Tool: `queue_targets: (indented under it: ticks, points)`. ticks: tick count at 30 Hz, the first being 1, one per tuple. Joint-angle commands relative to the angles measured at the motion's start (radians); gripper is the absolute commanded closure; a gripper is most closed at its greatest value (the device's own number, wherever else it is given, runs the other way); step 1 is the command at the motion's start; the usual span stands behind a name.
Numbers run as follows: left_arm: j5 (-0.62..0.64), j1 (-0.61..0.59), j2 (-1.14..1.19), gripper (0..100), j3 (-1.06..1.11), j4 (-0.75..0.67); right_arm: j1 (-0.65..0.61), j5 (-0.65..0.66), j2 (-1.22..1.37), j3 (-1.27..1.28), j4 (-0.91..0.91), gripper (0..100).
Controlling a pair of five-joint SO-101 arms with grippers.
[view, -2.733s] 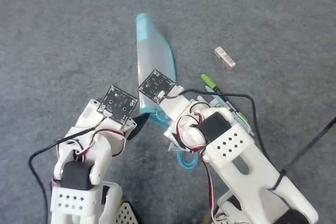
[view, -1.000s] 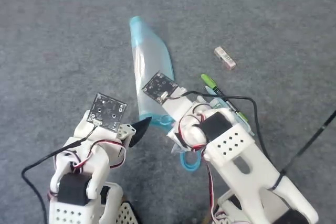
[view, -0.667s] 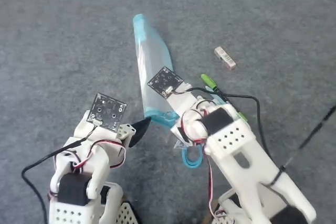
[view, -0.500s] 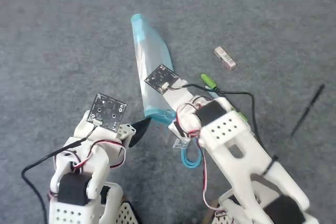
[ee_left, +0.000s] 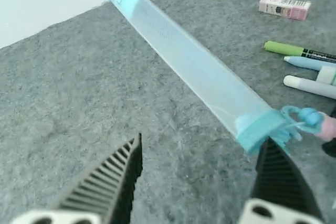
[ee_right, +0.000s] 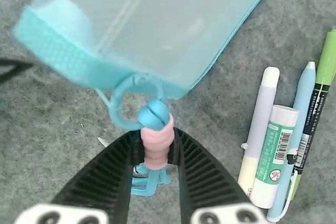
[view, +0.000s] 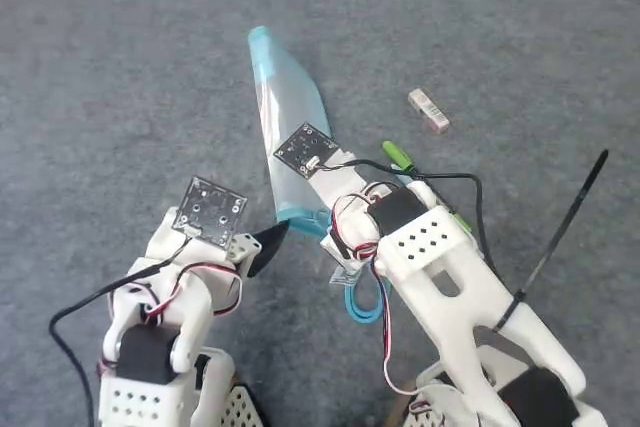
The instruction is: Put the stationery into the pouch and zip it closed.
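Pouch (view: pixel 290 137) first: it is long and narrow, and its long axis runs away from the arms across the grey table (view: pixel 120 97). Its far end leans a little toward the left arm's side in the high view. Its near end sits between the two arms, and the rest stretches out over the middle of the table.

The body is pale, see-through blue with a darker turquoise edge. A woven turquoise band (ee_right: pixel 63 51) closes the near end, and a zip line runs lengthwise.

At that near end a pink zip pull (ee_right: pixel 157 136) hangs from a blue ring. The right tool (ee_right: pixel 156 149) is clamped on this pull, one black finger on each side. A blue cord loop (view: pixel 362 302) trails below it on the table.

The left tool (ee_left: pixel 202 145) stands wide apart and grips nothing. It is just beside the banded end, on the left arm's side.

On the right arm's side, near the pouch, a white pen (ee_right: pixel 260 124), a glue stick (ee_right: pixel 275 150), a blue pen (ee_right: pixel 302 114) and a green marker (ee_right: pixel 323 77) lie side by side. They point roughly the same way as the pouch.

A small eraser (view: pixel 428 110) lies farther out, apart from them.
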Motion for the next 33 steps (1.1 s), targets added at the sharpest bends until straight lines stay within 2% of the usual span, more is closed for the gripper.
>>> queue_targets:
  ticks: [1,11,16,25,33]
  points:
    - [-0.023,-0.003,0.012,67,0.01,-0.068,0.01,0.011,-0.053,-0.064,0.013,99.1]
    - [-0.023,-0.005,0.014,67,0.019,-0.132,0.008,0.014,-0.053,-0.06,0.013,99.1]
    - [-0.023,-0.006,0.014,71,0.068,-0.203,0.004,0.014,-0.053,-0.06,0.013,99.1]
    - [0.008,-0.002,0.012,69,0.076,-0.249,-0.067,0.011,-0.044,-0.058,0.013,99.1]
    - [0.015,0.081,0.003,69,0.191,-0.37,-0.067,0.006,-0.042,-0.057,0.012,99.1]
